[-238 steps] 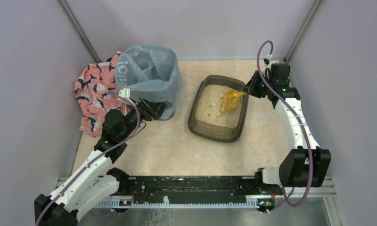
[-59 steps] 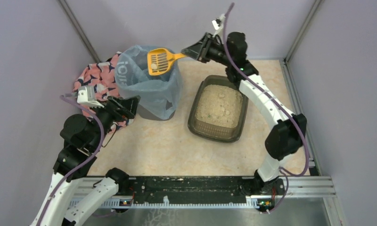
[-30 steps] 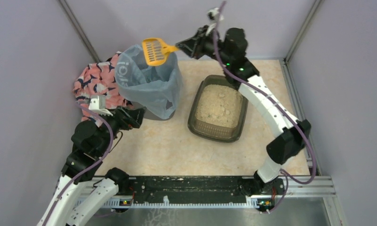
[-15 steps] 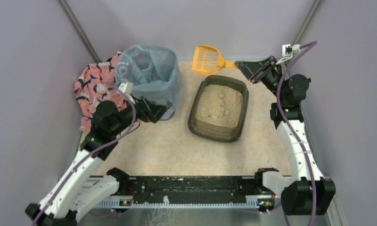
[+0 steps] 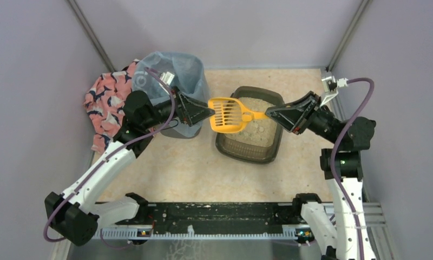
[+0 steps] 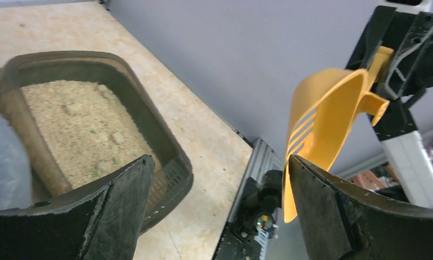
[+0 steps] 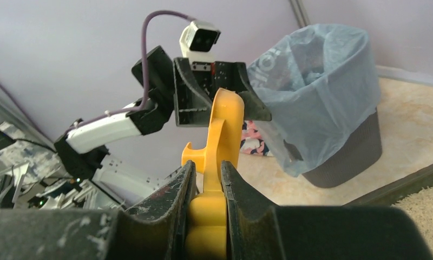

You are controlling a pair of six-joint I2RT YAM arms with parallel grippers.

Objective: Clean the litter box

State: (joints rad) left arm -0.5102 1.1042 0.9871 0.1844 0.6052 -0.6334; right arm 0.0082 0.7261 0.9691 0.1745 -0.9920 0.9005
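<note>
Swung nearer and leftward: yellow scoop (image 5: 228, 115), now over left rim of litter box (image 5: 247, 154) (on surface (image 5: 192, 173), just right of bin (image 5: 174, 70)). Handle clamped in right gripper (image 5: 268, 114); left gripper (image 5: 210, 112) spread wide at scoop head. Risk: knock or drop if arms close misaligned.

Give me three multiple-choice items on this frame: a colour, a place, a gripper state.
1. What colour is the liner of the bin? A. black B. white C. light blue
2. Where is the head of the yellow scoop? A. inside the bin B. in the air between the left gripper and the right gripper, by the left rim of the litter box C. lying in the litter box
3. How is the left gripper? A. open, holding nothing B. shut on the scoop C. shut on the liner
Key: C, the bag shows pale blue; B, the right gripper holds its handle aloft; A, its jaws stand wide apart.
</note>
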